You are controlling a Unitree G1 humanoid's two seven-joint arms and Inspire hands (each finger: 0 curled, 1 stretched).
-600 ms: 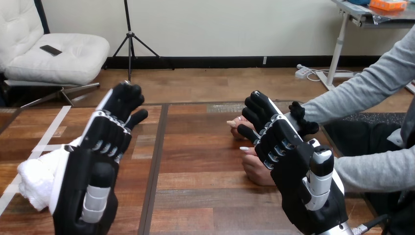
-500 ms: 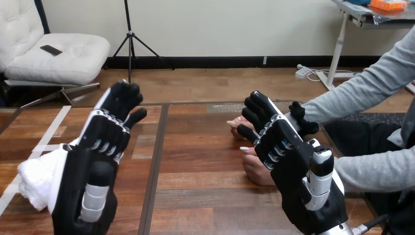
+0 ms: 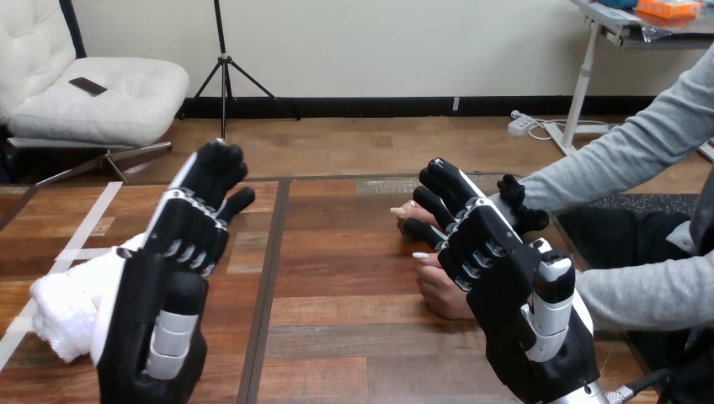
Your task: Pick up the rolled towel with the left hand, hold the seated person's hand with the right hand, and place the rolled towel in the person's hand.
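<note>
My left robot hand (image 3: 168, 278) stands upright over the bench (image 3: 337, 324), its black-and-white fingers (image 3: 215, 172) loosely straight and holding nothing. The rolled towel (image 3: 61, 310), white and nubbly like terry cloth, lies on the dark wooden planks just beside that hand's white-shelled back, partly hidden behind it. My right robot hand (image 3: 505, 269) reaches toward the seated person's two hands, the farther one (image 3: 411, 212) and the nearer one (image 3: 442, 293), both low on the bench. It overlaps them, but it grips neither.
</note>
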